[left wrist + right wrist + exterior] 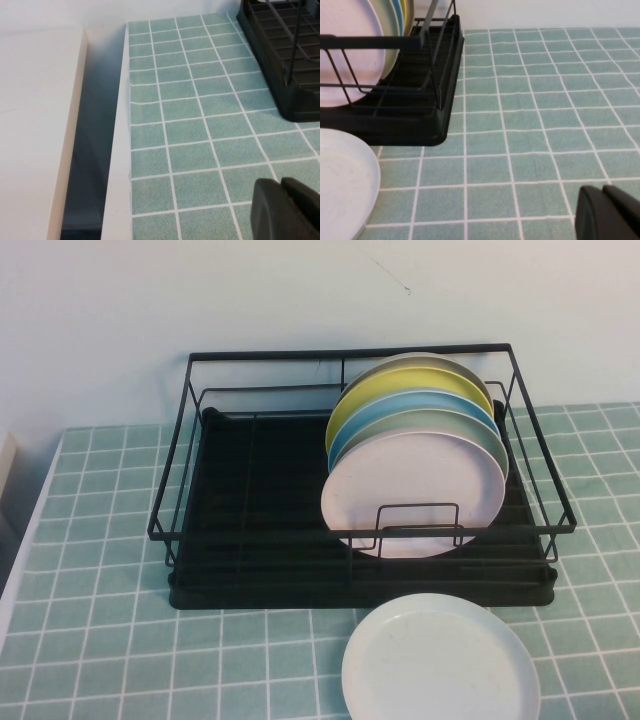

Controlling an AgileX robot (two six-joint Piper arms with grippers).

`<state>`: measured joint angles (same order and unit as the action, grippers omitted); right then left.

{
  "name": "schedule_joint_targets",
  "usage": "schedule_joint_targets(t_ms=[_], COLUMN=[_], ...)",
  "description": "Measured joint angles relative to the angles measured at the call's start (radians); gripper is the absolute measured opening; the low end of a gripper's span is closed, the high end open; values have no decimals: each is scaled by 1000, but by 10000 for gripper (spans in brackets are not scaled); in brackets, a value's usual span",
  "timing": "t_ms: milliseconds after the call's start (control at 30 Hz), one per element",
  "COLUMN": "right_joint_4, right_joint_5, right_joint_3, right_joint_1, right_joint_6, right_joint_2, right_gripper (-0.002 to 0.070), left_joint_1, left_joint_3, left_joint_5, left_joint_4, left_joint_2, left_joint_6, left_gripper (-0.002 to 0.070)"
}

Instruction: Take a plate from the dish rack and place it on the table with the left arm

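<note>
Tiled pale green table (100, 640) bore the glossy round plate (440, 660) flat, near the black wire dish rack (260, 540); left gripper (287, 207) and right gripper (610, 212) hung over bare tiles, fingers shut.

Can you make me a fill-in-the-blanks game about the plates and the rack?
1. The white plate lies flat on the ____.
2. The front plate standing in the dish rack is pale ____.
3. The plate right behind the blue one is ____.
4. The left end effector is over the tiles, holding ____.

Missing words: table; pink; yellow; nothing

plate (440, 660): bottom edge cut off | both tools: mostly out of frame
</note>
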<state>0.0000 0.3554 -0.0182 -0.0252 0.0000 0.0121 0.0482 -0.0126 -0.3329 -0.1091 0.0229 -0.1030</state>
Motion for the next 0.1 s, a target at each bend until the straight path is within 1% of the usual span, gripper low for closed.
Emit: schedule_joint_targets(t_ms=[100], right_joint_4=[0], right_joint_5=[0], right_joint_3=[0], right_joint_1=[0], right_joint_6=[0], right_joint_2=[0], right_gripper=[-1], left_joint_1=[0], left_joint_3=[0], left_joint_5=[0], left_joint_4=[0], left_joint_2=[0], left_joint_6=[0], left_gripper=[-2])
